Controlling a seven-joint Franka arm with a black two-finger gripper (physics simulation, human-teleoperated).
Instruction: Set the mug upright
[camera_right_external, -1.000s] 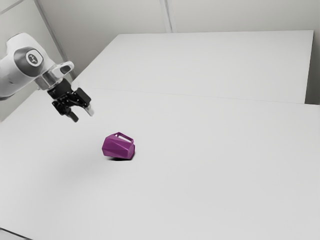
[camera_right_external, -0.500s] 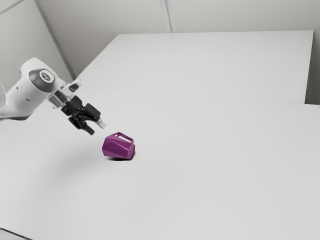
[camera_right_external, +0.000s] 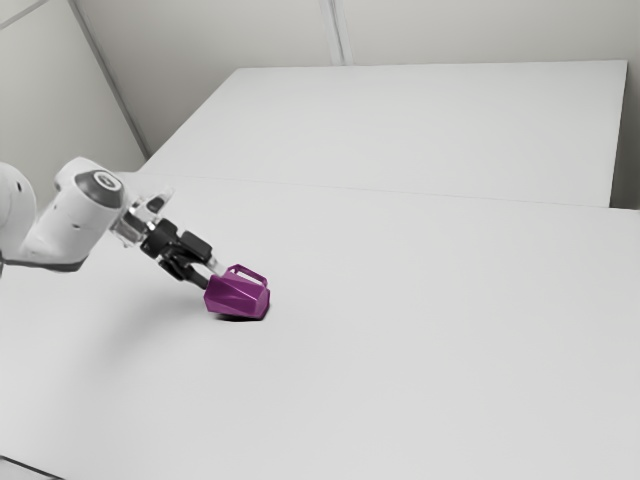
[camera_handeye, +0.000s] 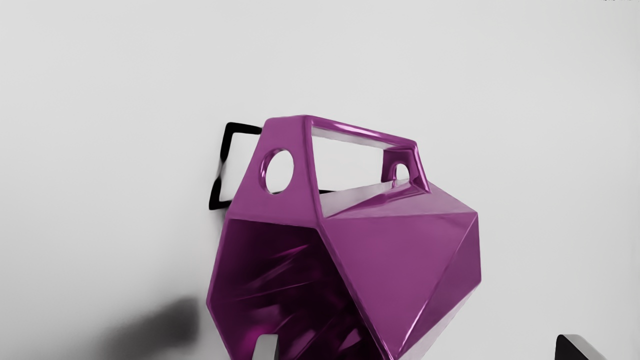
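Mug (camera_right_external: 238, 297) on side, claw (camera_right_external: 212, 276) slanted down nr mouth (camera_handeye: 285, 280), fingers (camera_handeye: 266, 347) wide.

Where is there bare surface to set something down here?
The white tabletop is bare from the tipped purple mug toward the exterior view's right. It is crowded at the mug's mouth, where the open gripper has come in close.

mug (camera_handeye: 395, 260): rim partly cut off, wrist view | arm (camera_right_external: 75, 225): cut off, exterior view's left edge
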